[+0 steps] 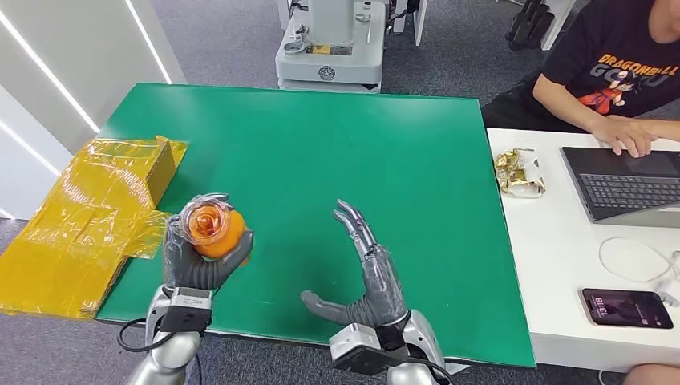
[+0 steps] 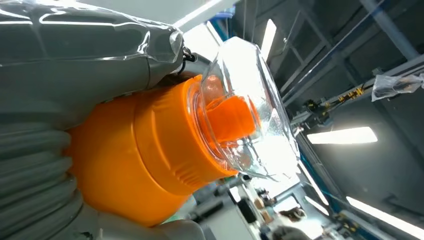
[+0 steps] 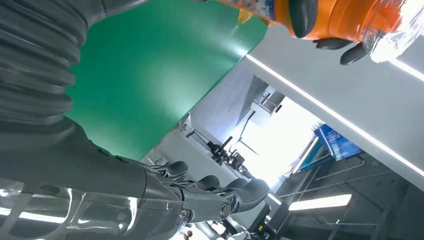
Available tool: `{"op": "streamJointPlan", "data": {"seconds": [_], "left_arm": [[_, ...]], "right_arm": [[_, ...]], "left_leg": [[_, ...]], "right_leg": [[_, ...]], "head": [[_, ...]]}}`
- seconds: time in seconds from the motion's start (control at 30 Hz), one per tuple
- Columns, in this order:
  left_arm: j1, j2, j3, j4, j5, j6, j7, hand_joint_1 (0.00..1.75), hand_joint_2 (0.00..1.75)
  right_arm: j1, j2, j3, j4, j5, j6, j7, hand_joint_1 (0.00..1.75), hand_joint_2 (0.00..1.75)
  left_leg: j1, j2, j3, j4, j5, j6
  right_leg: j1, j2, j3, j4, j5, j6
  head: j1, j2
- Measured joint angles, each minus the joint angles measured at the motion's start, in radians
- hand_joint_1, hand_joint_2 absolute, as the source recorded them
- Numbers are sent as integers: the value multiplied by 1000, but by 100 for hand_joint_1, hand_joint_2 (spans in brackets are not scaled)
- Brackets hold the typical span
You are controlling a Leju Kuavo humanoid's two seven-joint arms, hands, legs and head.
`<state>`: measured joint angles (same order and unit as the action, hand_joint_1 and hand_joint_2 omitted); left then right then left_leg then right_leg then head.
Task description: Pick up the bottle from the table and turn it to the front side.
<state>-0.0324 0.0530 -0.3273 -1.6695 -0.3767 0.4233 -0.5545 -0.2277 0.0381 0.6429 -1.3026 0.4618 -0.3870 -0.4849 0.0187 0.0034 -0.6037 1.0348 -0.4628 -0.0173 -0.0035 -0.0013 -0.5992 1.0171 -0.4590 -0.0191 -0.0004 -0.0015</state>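
Bottle (image 1: 215, 231) sits off the green table (image 1: 321, 160), upright in the left hand (image 1: 192, 261), over the near left part of the cloth, its clear cap pointing up toward the head camera. Dark fingers wrap around the orange body (thumb pressed on one side, as the left wrist view shows). Right hand (image 1: 365, 281) hovers empty to the right, fingers spread and straight. Turning could likely go wrong if the smooth round body slips in the grasp, or if the spread right hand knocks the cap while coming in to help.
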Motion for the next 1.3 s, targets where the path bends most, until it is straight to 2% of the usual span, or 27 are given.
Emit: {"op": "streamJointPlan", "data": {"seconds": [0.23, 0.33, 0.43, 0.6, 0.87, 1.3], "left_arm": [[-21, 112, 38, 15, -159, -13, 85, 175, 175], [-37, 150, 39, 40, -300, -20, 149, 175, 175], [-71, 192, 38, 88, -403, -30, 174, 175, 175], [-142, 258, 32, 192, -472, -55, 197, 175, 175], [-237, 305, 22, 443, -536, 9, 179, 175, 175], [-379, 345, 2, 838, -708, 48, 180, 175, 175]], "right_arm": [[18, -21, 2, -25, -6, 1, 0, 0, 175], [23, -29, 3, -43, -8, 16, 7, 0, 175], [30, -36, 3, -68, -8, 34, 19, 0, 175], [38, -47, 3, -119, -16, 46, 8, 0, 175], [36, -53, 16, -137, -46, 52, -38, 0, 175], [3, -53, 40, -117, -76, 57, -52, 0, 175]], "left_leg": [[0, 0, 0, 0, 0, 0], [0, 0, 0, 0, 0, 0], [0, 0, 0, 0, 0, 0], [0, 1, 1, 0, 0, 0], [0, 1, 0, 0, 0, 0], [0, 1, 1, 0, 0, 0]], "right_leg": [[0, 0, 0, 0, 0, 0], [0, 0, 0, 0, 0, 0], [0, 0, 0, 0, 0, 0], [0, 1, 0, 0, 0, 0], [0, 1, 0, 0, 0, 0], [0, 2, 0, 1, 0, 0]], "head": [[0, 0], [0, 0], [0, 0], [0, 0], [0, 0], [0, 0]]}}
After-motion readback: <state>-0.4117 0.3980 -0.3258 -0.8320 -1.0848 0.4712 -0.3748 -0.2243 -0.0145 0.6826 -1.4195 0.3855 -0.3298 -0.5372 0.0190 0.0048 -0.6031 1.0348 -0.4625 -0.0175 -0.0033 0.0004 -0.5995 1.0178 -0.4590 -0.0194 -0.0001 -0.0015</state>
